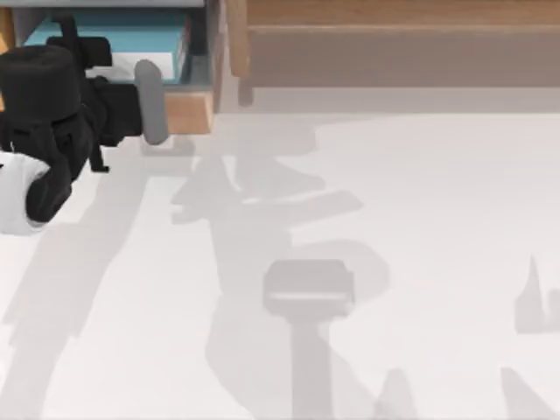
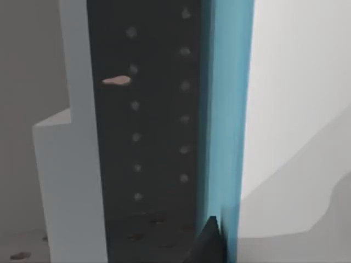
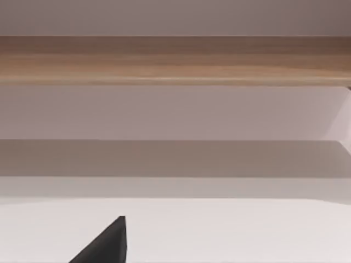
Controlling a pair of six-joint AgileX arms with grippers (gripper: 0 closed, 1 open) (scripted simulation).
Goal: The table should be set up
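At the top view's far left, the left gripper of an AgileX arm reaches toward an open wooden-fronted box at the table's back edge. One grey finger lies across the box's wooden lip; how wide the fingers stand, and whether they hold anything, cannot be told. Inside the box sits a teal-edged item whose kind is unclear. From the left wrist view, a dark fingertip points along a dark panel dotted with pale spots, bordered by a teal strip, with no contact visible.

The right wrist view shows one black fingertip of the right gripper above the bare white surface, facing a long light-brown wooden shelf; its opening also cannot be judged.

The table spreads white across the scene, carrying shadows and nothing placed on it. By that measure the setting-up looks barely begun: the first item appears not yet drawn from the box, and every placement remains ahead.
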